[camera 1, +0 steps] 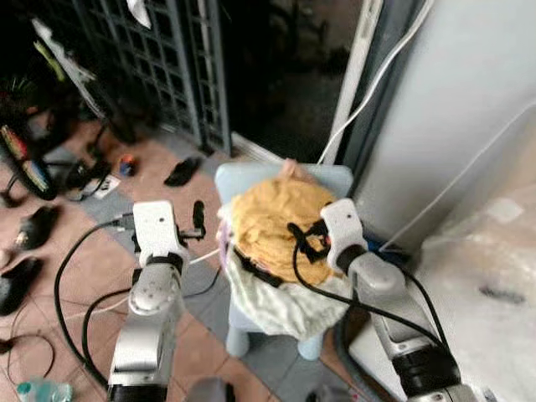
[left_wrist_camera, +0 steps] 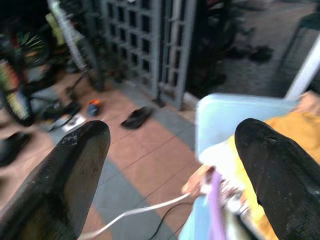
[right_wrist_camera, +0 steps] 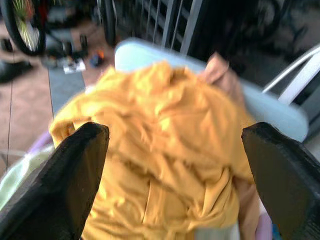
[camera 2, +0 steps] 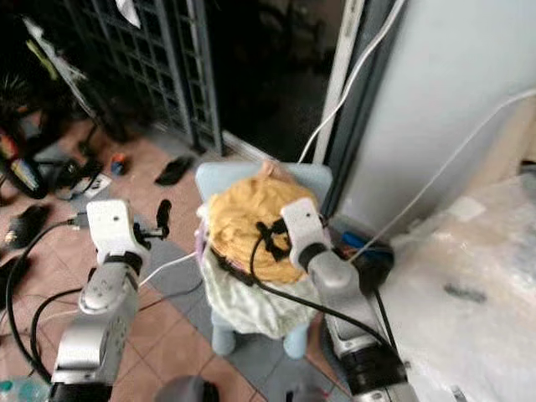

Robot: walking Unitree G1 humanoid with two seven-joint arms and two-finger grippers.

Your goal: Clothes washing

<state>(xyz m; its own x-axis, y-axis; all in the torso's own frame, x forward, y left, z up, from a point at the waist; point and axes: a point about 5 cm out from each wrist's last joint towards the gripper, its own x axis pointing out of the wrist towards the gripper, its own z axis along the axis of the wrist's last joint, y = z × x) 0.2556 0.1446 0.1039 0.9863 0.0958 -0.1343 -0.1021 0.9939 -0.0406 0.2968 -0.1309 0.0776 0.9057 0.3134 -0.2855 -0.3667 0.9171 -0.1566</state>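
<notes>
My matt black fingers (right_wrist_camera: 60,185) frame crumpled yellow cloth (right_wrist_camera: 165,150) heaped on a smooth pale-blue plastic chair (camera 1: 251,177); lower left, matt terracotta tiles (camera 1: 59,285).

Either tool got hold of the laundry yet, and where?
Nothing is held. The right tool is open above the yellow garment on the pale blue stool; the left tool is open beside the pile.
</notes>
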